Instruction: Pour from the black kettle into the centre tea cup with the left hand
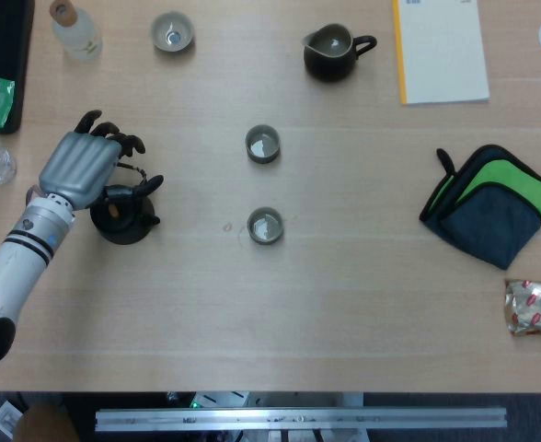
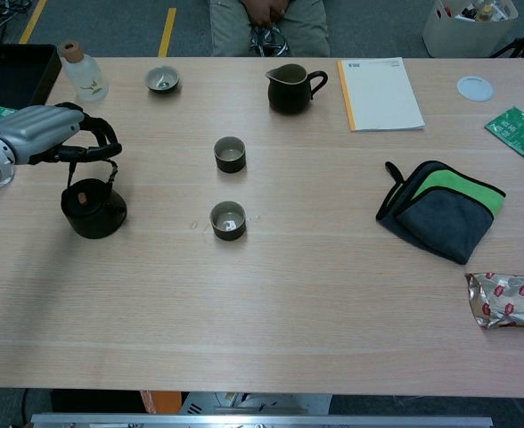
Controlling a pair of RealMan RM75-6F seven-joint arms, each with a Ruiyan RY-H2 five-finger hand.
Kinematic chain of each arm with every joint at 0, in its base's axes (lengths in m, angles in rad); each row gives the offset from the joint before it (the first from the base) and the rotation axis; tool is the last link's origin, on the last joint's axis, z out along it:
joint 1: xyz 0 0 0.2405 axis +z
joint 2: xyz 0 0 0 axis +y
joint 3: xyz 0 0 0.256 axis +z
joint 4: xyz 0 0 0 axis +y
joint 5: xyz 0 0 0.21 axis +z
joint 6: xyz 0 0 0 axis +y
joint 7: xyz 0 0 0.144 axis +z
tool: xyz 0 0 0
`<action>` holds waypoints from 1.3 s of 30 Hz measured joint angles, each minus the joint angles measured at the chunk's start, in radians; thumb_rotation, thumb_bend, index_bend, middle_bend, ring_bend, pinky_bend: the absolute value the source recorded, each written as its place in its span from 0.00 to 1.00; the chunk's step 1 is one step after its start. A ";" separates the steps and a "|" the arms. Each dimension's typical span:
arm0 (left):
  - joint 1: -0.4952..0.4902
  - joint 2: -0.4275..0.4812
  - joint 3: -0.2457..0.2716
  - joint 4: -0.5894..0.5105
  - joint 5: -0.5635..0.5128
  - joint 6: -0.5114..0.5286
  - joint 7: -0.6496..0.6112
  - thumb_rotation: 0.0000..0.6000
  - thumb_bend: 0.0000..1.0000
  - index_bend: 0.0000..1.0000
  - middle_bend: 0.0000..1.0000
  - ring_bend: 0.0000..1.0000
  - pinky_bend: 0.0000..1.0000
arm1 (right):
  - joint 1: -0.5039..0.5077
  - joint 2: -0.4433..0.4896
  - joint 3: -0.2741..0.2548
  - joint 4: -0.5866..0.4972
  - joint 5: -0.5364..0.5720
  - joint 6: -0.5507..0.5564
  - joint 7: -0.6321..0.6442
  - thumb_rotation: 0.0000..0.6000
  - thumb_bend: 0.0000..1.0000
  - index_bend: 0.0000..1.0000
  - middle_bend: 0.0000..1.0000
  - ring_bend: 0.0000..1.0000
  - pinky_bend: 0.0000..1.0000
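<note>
— Black kettle (image 2: 93,209): where does it sit?
— On the wooden table (image 2: 271,312), near its left edge, directly beneath the left hand (image 2: 46,134); well apart from the cups.

— Is the hand grasping it?
— Its dark fingers (image 2: 102,134) curl over the kettle's arched handle (image 2: 112,168); whether they grip it cannot be told. In the head view the hand (image 1: 82,166) covers part of the kettle (image 1: 123,219).

— And the centre tea cup (image 2: 230,153)?
— Upright, right of the kettle, between a near cup (image 2: 228,219) and, farther back, a dark pitcher (image 2: 290,87).

— The right hand?
— Neither view shows it.
</note>
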 measured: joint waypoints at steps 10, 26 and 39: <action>-0.014 -0.031 0.017 0.028 -0.059 -0.013 0.045 0.00 0.16 0.34 0.41 0.25 0.00 | -0.002 -0.007 -0.001 0.015 0.008 -0.002 0.011 1.00 0.06 0.08 0.22 0.11 0.20; -0.010 -0.009 0.021 -0.006 -0.049 0.034 0.047 0.00 0.16 0.42 0.49 0.31 0.00 | -0.009 -0.012 -0.002 0.031 0.007 0.012 0.032 1.00 0.06 0.08 0.22 0.11 0.20; 0.079 0.105 0.063 -0.159 -0.002 0.161 0.046 0.00 0.16 0.42 0.50 0.32 0.00 | -0.009 -0.012 -0.002 0.029 0.001 0.020 0.039 1.00 0.06 0.08 0.22 0.11 0.20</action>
